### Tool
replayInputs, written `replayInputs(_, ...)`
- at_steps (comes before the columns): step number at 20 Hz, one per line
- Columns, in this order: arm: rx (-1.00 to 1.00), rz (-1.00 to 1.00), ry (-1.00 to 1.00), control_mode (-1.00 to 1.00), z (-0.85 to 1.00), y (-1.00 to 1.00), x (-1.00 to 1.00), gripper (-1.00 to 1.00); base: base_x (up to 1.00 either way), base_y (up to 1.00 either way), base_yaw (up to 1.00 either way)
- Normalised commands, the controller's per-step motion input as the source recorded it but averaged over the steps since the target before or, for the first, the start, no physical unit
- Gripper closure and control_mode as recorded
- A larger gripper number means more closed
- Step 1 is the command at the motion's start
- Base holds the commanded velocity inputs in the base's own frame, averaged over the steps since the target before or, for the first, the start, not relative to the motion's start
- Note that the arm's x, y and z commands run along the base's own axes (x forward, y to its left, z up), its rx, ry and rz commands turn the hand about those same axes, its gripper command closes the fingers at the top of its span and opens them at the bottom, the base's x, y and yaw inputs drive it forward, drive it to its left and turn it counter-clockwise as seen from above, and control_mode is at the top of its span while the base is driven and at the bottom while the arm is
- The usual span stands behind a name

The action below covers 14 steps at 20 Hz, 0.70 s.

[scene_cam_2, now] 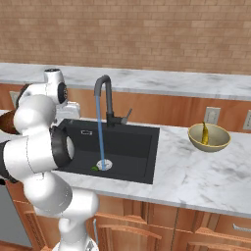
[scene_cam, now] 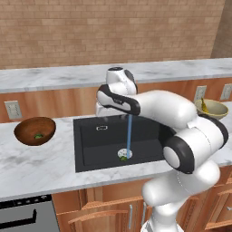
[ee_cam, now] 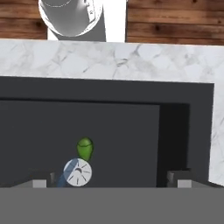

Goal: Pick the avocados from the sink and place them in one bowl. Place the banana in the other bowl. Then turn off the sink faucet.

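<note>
One avocado (scene_cam: 39,135) lies in the dark wooden bowl (scene_cam: 35,131) at left. A second avocado (ee_cam: 85,148) sits beside the sink (scene_cam: 90,145) drain under running water, below my open gripper (ee_cam: 111,181). One banana (scene_cam_2: 204,133) rests in the pale bowl (scene_cam_2: 210,138) at right.

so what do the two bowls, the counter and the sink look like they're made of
The dark reddish-brown round bowl looks like glossy wood, going by its warm brown sheen. The pale beige-olive bowl seems glazed ceramic or plastic: smooth, light rim, no grain. The white grey-veined counter looks like polished marble. The black rectangular sink appears matte composite or coated metal, with a shiny silver metal drain.
</note>
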Motion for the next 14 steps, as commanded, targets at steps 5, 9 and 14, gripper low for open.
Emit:
replayInputs(5, -0.03, 0.05, -0.02, -1.0, -0.49, -0.31, -0.01, -1.0, 0.0, 0.0, 0.0)
replayInputs(9, 0.0, 0.12, -0.09, -1.0, -0.67, -0.39, -0.02, -1.0, 0.0, 0.0, 0.0)
replayInputs(14, 0.0, 0.12, -0.02, -1.0, -0.65, -0.34, 0.0, -1.0, 0.0, 0.0, 0.0)
